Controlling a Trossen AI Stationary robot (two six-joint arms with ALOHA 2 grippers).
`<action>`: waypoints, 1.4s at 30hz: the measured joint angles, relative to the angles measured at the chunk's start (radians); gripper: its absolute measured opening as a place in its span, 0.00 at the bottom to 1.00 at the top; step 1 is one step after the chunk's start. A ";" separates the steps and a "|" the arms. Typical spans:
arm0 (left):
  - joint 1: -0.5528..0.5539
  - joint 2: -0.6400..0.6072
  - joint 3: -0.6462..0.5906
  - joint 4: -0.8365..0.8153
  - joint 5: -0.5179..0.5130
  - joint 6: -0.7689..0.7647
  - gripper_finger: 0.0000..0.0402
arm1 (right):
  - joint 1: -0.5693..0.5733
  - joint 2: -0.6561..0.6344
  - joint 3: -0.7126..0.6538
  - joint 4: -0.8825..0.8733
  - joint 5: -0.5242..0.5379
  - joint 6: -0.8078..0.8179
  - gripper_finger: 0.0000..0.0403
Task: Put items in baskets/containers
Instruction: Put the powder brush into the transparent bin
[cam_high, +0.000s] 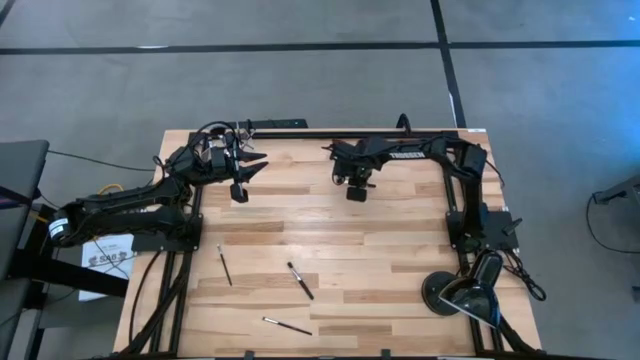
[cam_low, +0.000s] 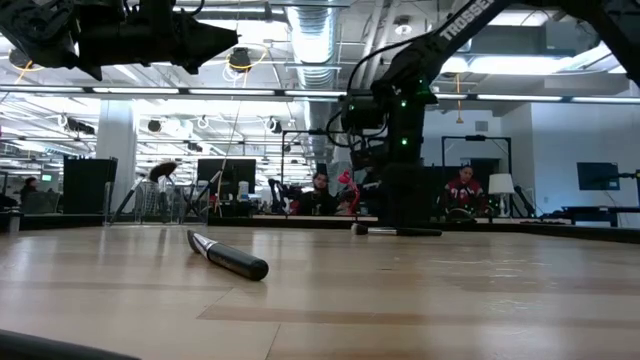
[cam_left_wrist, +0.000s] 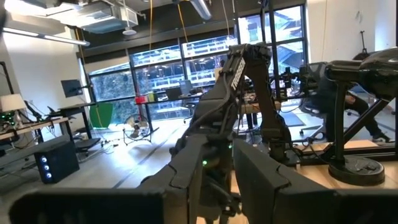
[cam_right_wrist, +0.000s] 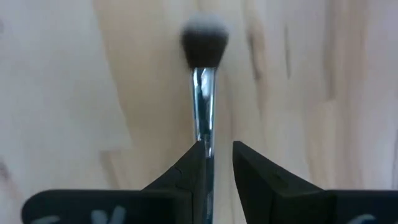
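My right gripper (cam_high: 356, 192) hangs over the middle of the table's far half, pointing down, part open over a makeup brush (cam_right_wrist: 203, 81) with a silvery ferrule and a dark round bristle head (cam_right_wrist: 204, 42). Three more slim brushes lie flat on the near half of the table: one at the left (cam_high: 225, 265), one in the middle (cam_high: 300, 281) and one by the near edge (cam_high: 287, 325). My left gripper (cam_high: 255, 168) waits raised over the far left, pointing toward the right arm. No basket or container shows plainly in any view. My right gripper does not hold the brush yet: its two fingers are part open above it at the rear end of the ferrule (cam_right_wrist: 206, 138), with the handle hidden behind the fingers. The fingers point down at the brush. The ferrule and bristle head lie below them, on the table.
A black lamp with a round base (cam_high: 445, 293) stands at the near right corner. A dark bar (cam_high: 300, 131) runs along the table's far edge. Bare wood (cam_high: 390, 260) lies between the loose brushes and the lamp. People sit in the room beyond the table.
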 joint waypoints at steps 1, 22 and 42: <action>0.000 0.000 0.000 0.000 0.000 0.000 0.22 | 0.000 0.006 0.001 0.011 -0.006 -0.001 0.17; 0.001 0.000 0.000 -0.001 0.000 0.000 0.22 | 0.009 0.002 -0.065 0.017 -0.021 0.031 0.17; 0.001 0.000 0.000 -0.001 0.000 -0.003 0.22 | 0.026 0.004 -0.068 0.004 -0.017 0.063 0.07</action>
